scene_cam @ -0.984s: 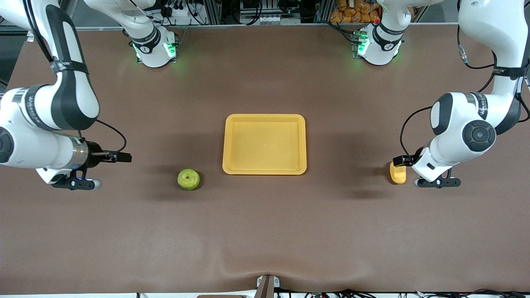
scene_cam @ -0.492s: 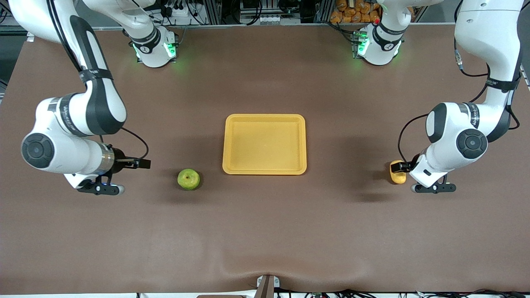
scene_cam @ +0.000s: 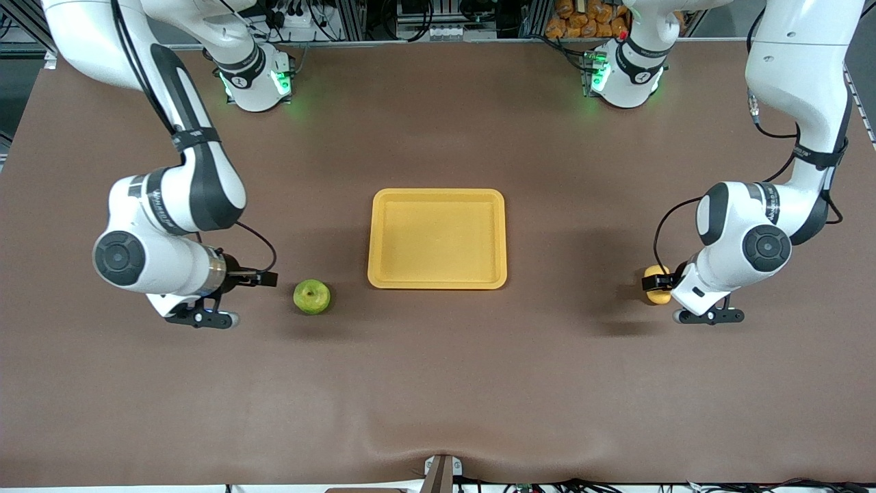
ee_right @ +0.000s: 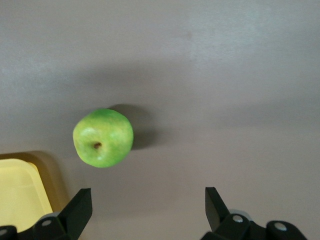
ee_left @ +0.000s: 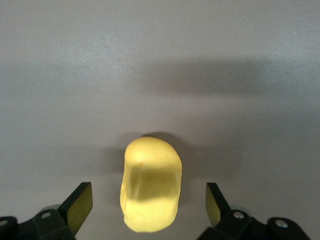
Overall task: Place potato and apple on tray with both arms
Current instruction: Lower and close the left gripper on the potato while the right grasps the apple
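In the middle of the brown table [scene_cam: 438,383] lies the yellow-orange tray [scene_cam: 437,194], its shallow rectangular bed holding nothing. The apple [scene_cam: 312,297] sits on the table just off the tray's near corner, toward the right arm's end, stem dimple up. The right gripper [ee_right: 147,212] hangs high over bare table beside the apple, toward the right arm's end; in the right wrist view its fingers [ee_right: 80,207] stand wide apart with the apple [ee_right: 103,137] ahead of them and a tray corner [ee_right: 20,187] at the edge. The potato [scene_cam: 658,293] lies well apart from the tray toward the left arm's end. The left gripper [ee_left: 150,207] is spread wide over it, the potato [ee_left: 150,185] reaching in between its fingers [ee_left: 80,205] without touching them.
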Controlling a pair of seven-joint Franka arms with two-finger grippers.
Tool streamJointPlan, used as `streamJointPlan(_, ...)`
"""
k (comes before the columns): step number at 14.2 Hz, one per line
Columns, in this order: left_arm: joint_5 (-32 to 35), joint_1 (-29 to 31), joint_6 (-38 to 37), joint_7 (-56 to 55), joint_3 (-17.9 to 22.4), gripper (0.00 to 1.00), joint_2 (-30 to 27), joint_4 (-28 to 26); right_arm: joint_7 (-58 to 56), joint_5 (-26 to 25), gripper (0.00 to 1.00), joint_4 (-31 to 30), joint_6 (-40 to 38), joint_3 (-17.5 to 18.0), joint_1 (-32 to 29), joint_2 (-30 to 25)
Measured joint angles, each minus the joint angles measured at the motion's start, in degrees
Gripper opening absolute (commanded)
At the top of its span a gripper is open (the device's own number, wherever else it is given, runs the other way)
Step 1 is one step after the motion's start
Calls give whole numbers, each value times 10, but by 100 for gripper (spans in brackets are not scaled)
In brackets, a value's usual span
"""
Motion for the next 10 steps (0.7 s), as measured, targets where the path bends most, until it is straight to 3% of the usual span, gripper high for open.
streamJointPlan(10, 0, 5, 18, 0, 0, 100, 19, 0, 43, 0, 100, -4, 88, 0, 42, 60)
